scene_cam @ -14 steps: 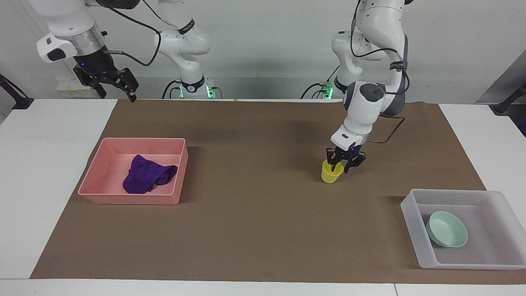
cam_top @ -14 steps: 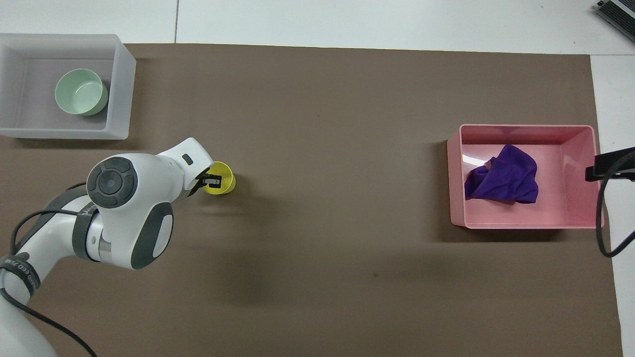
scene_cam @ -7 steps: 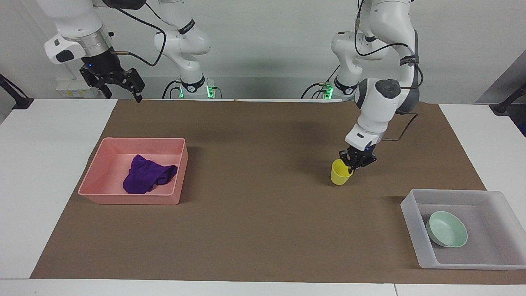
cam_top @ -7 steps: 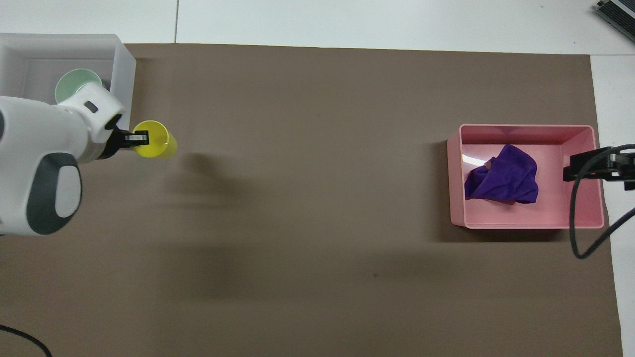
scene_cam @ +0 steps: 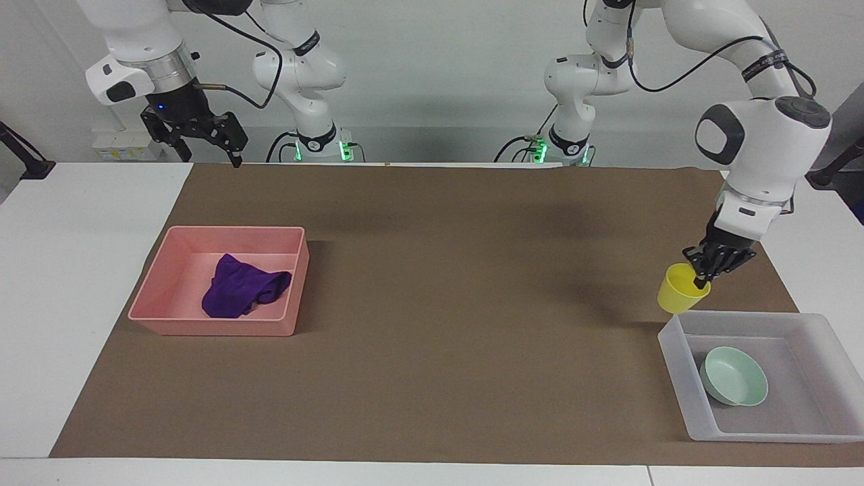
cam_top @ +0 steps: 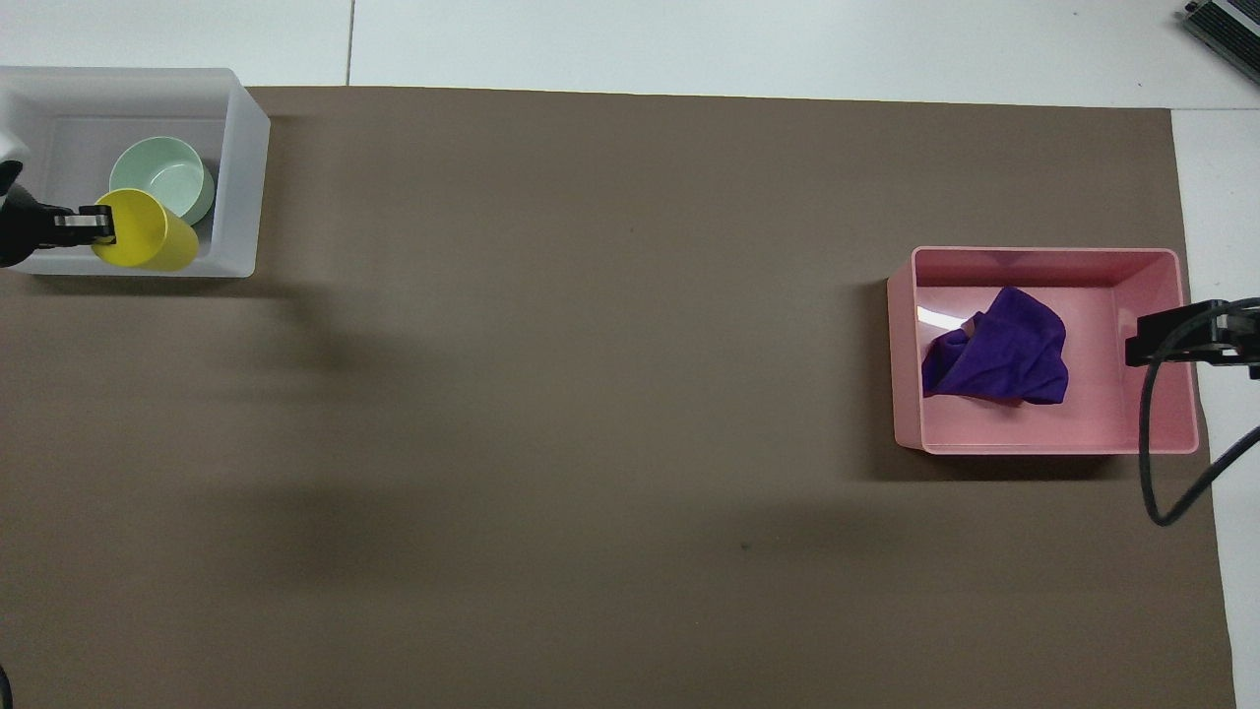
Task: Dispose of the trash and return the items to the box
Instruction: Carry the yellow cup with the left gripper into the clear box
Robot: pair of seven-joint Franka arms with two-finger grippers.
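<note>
My left gripper (scene_cam: 702, 278) (cam_top: 96, 225) is shut on the rim of the yellow cup (scene_cam: 680, 289) (cam_top: 145, 232), which hangs tilted in the air over the robot-side wall of the translucent box (scene_cam: 670, 342) (cam_top: 241, 167). The mint-green bowl (scene_cam: 734, 376) (cam_top: 162, 178) lies in that box. The purple rag (scene_cam: 241, 287) (cam_top: 1002, 348) lies crumpled in the pink bin (scene_cam: 213, 327) (cam_top: 1053, 449). My right gripper (scene_cam: 208, 140) hangs open, high over the table's edge at the right arm's end, where that arm waits.
A brown mat (scene_cam: 432, 304) covers most of the white table (scene_cam: 74, 270). The box sits at the left arm's end of the mat, the pink bin at the right arm's end. A black cable (cam_top: 1162, 423) from the right arm loops beside the bin.
My left gripper has lifted the yellow cup off the mat and carried it toward the left arm's end, up to the box. The right gripper shifted slightly.
</note>
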